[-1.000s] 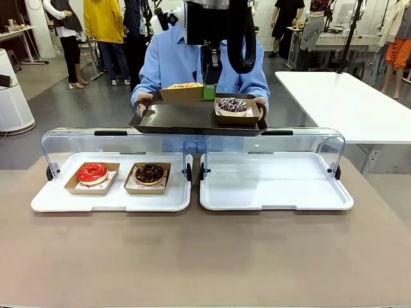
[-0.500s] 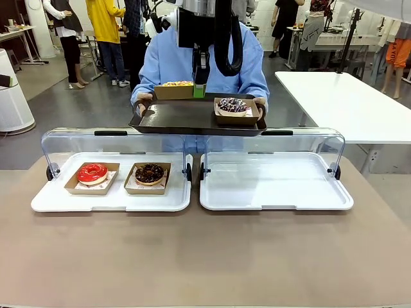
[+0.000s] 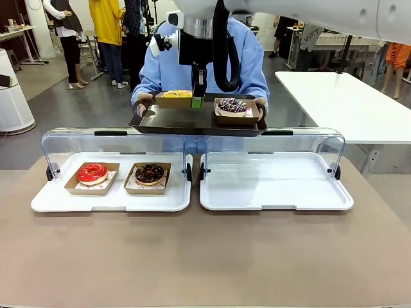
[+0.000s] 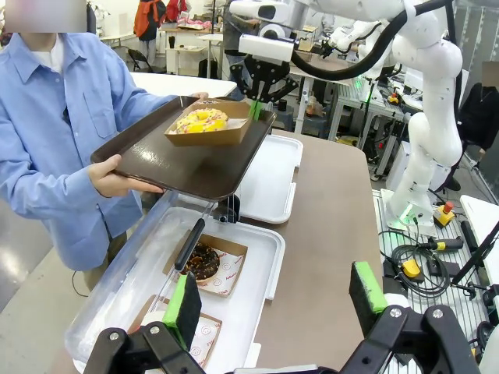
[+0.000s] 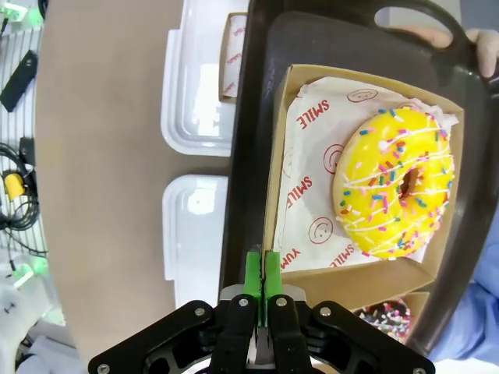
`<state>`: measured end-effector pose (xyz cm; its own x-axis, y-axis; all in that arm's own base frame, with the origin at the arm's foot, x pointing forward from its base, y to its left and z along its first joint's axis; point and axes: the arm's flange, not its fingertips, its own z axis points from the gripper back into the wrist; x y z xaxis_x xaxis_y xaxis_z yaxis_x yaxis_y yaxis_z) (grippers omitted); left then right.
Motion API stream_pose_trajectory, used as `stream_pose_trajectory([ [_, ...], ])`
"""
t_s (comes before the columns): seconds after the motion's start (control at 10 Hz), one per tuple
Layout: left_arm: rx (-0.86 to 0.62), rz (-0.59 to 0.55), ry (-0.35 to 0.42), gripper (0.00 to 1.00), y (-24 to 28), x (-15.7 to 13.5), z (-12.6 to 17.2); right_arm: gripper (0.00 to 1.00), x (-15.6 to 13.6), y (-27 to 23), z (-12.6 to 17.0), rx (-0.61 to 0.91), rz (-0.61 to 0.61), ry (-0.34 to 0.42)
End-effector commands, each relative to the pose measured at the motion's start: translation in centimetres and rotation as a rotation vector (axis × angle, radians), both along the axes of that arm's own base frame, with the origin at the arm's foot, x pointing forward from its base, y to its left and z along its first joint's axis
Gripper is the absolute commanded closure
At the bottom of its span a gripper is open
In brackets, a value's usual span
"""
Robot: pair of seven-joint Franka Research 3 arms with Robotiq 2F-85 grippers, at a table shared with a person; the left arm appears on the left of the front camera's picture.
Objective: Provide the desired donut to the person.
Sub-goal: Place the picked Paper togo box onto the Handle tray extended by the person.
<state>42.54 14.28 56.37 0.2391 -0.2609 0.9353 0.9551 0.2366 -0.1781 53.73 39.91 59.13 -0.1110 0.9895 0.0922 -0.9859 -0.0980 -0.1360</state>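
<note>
Where pinched: yellow donut's box (image 5: 359,195) at right jaws.

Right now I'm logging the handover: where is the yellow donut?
In the front view the yellow donut is in its cardboard box, held by the right gripper over the left part of the dark tray the person holds, beside the sprinkled donut.

Yellow sprinkled donut (image 5: 398,192) in brown box (image 5: 290,140) over dark tray (image 3: 192,120), person's (image 4: 54,132) blue shirt
</note>
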Motion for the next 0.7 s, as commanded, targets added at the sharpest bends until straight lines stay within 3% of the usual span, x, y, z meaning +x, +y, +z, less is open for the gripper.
stream_pose_trajectory([
  [0.0,-0.008,0.000,-0.007,0.00,0.1,-0.1,0.2,0.98,0.2,-0.1,-1.1,-0.020,0.022,-0.053],
  [0.6,-0.008,0.000,-0.007,0.00,0.1,-0.1,0.2,0.98,2.7,-0.1,-5.0,-0.035,-0.018,-0.048],
])
